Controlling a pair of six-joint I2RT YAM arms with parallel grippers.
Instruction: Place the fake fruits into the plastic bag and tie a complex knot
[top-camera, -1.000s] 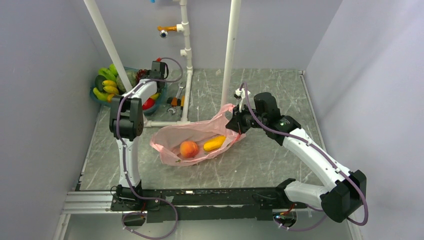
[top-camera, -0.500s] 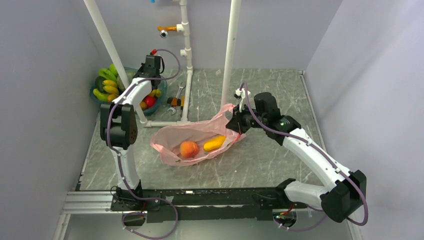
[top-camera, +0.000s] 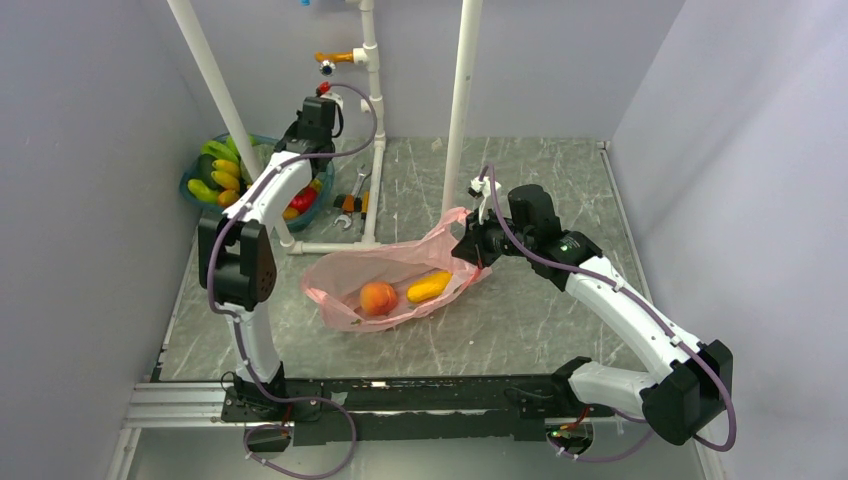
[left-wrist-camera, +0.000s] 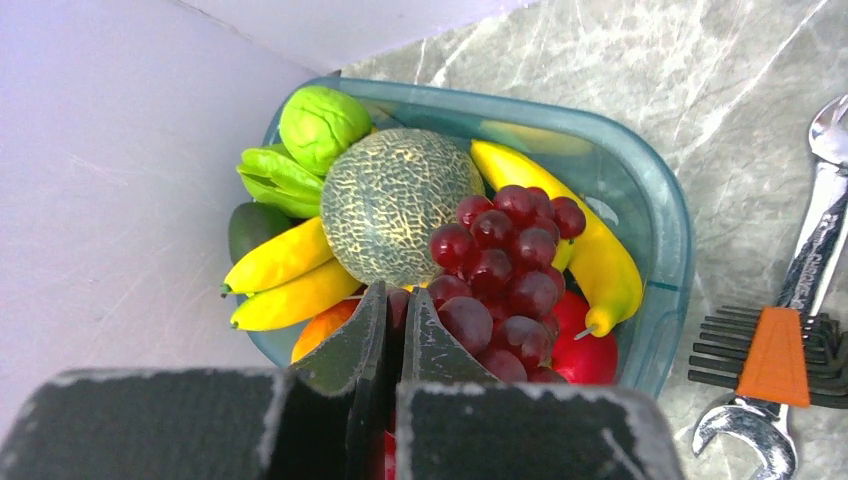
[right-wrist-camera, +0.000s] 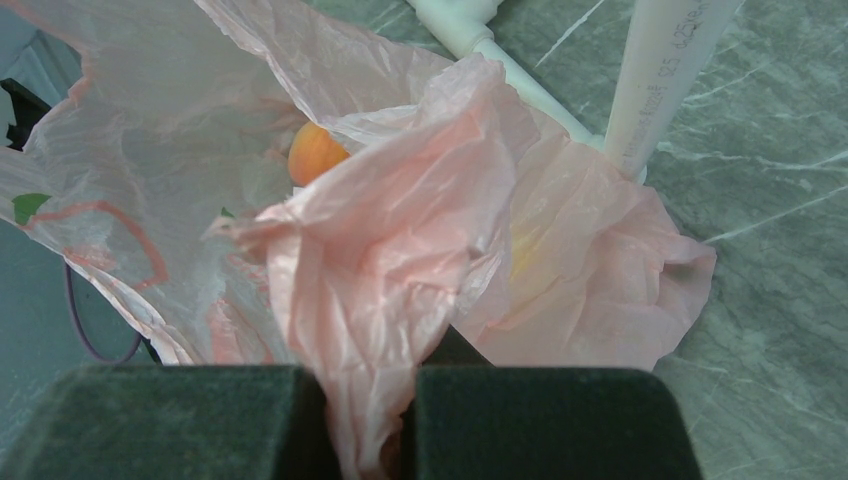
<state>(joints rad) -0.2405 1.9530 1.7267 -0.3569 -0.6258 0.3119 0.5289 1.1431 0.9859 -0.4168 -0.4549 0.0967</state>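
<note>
The left gripper (left-wrist-camera: 396, 296) had risen above the basin (left-wrist-camera: 662, 200), fingers clamping grapes (left-wrist-camera: 505, 265) (at their tips); right gripper (right-wrist-camera: 370, 440) pinched bag (right-wrist-camera: 400, 250).

The pink bag (top-camera: 395, 262) lies open on the counter (top-camera: 520, 330), its right edge bunched and raised. Inside sit a peach (top-camera: 377, 298) and a yellow fruit (top-camera: 429, 287). Dark red grapes (left-wrist-camera: 505, 265) hang from the left gripper above yellow bananas (left-wrist-camera: 285, 275), a netted melon (left-wrist-camera: 400, 205) and green pieces (left-wrist-camera: 320, 125) in the teal basin (left-wrist-camera: 670, 220)

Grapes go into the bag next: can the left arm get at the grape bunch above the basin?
Probably yes: the grape bunch already hangs from the left hand above the teal basin, the fingers shut, seemingly on a grape.
</note>
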